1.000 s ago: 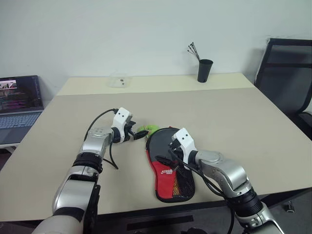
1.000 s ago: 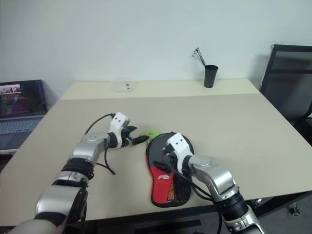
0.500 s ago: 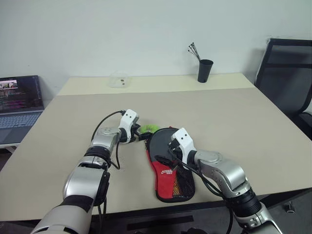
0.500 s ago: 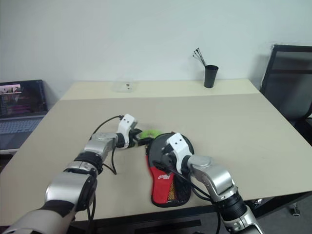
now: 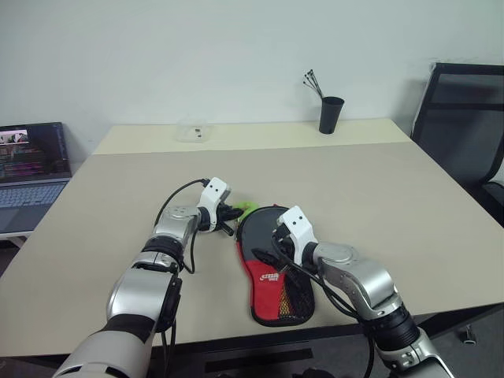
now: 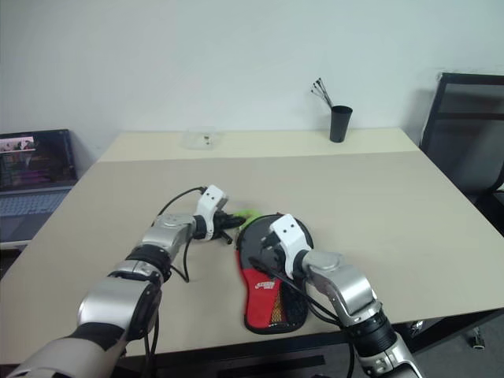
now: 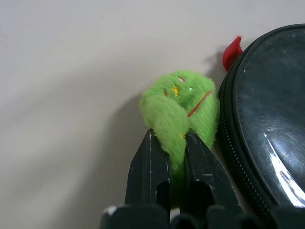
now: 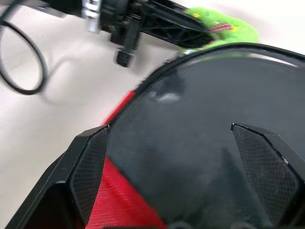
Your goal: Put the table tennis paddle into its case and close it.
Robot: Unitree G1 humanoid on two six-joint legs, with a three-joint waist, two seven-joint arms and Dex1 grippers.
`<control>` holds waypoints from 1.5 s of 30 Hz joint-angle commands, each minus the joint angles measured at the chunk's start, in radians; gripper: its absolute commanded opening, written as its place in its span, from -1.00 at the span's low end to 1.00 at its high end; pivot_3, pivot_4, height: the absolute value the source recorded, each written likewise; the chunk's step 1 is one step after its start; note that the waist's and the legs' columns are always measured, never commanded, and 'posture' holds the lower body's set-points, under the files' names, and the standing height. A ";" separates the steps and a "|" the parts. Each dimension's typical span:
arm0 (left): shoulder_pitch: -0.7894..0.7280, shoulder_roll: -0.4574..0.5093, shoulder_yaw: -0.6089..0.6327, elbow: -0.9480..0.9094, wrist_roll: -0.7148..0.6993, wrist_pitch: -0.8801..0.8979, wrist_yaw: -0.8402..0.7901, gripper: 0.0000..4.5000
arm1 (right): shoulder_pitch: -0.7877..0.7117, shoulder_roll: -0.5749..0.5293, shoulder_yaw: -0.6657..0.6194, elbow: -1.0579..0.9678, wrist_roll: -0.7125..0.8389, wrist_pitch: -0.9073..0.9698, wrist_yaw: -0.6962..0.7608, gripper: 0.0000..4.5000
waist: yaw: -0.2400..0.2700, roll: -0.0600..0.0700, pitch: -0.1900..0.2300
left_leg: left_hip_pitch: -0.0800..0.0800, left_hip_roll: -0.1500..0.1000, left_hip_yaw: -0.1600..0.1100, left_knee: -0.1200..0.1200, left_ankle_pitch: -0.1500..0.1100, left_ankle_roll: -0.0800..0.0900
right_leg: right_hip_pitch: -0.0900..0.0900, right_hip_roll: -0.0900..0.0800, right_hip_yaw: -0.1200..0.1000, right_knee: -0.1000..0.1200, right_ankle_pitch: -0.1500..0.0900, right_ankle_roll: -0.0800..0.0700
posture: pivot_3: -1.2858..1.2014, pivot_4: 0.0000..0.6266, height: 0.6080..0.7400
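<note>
The case [image 5: 272, 277] lies flat on the table's near middle, its red handle end toward me and its round black part [image 7: 267, 119] away from me. A fuzzy green tag [image 7: 181, 105] sits at the rim of the round end, beside a small red tab [image 7: 232, 51]. My left gripper [image 5: 234, 214] is shut on the green tag [image 5: 246, 208]. Over the round black face [image 8: 200, 105] my right gripper [image 5: 272, 250] stands open, one finger [image 8: 88, 176] at each side. The table tennis paddle is hidden.
A black cup [image 5: 331, 114] with thin sticks stands at the table's far edge, and a small clear box [image 5: 193, 131] lies at the far left. A laptop [image 5: 31, 169] sits off the table's left side. A black chair [image 5: 465, 126] stands at the right.
My left gripper slid right up to the green tag and went from open to shut on it. The right arm and the case stayed put.
</note>
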 commanded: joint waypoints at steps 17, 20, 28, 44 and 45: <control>-0.085 0.008 -0.024 0.019 0.116 -0.119 0.246 -0.99 | 0.014 0.032 0.005 0.211 -0.110 -0.090 -0.009 1.00 | 0.000 -0.010 -0.007 | 0.003 0.001 -0.001 0.000 0.000 0.000 | 0.003 0.000 0.000 0.000 0.000 0.001 | 0.03 -0.52 1.00; -0.127 -0.045 -0.039 0.052 0.142 -0.152 0.304 -0.99 | 0.033 0.032 0.004 0.203 -0.119 -0.081 -0.012 1.00 | 0.002 -0.011 -0.007 | 0.003 0.001 0.000 0.000 0.000 0.000 | 0.003 -0.001 0.000 0.000 0.001 0.001 | 0.03 -0.52 1.00; -0.194 -0.171 -0.081 0.105 0.219 -0.209 0.412 -0.99 | 0.078 0.036 -0.001 0.187 -0.120 -0.064 -0.025 1.00 | 0.003 -0.013 -0.009 | 0.002 0.000 0.000 0.000 0.000 0.000 | 0.003 -0.002 0.000 -0.001 0.001 0.001 | 0.03 -0.52 1.00; -0.316 -0.311 -0.275 0.145 0.478 -0.347 0.605 -0.99 | 0.161 0.065 0.030 0.144 -0.125 -0.028 -0.056 1.00 | 0.006 -0.013 -0.010 | 0.002 0.000 0.000 0.000 0.000 0.000 | 0.004 -0.002 0.000 -0.002 0.000 0.001 | 0.03 -0.52 1.00; -0.322 -0.320 -0.281 0.145 0.487 -0.354 0.611 -0.99 | 0.162 0.067 0.031 0.141 -0.125 -0.026 -0.058 1.00 | 0.006 -0.013 -0.010 | 0.002 0.000 0.000 0.000 0.000 0.000 | 0.004 -0.002 -0.001 -0.002 0.000 0.001 | 0.03 -0.52 1.00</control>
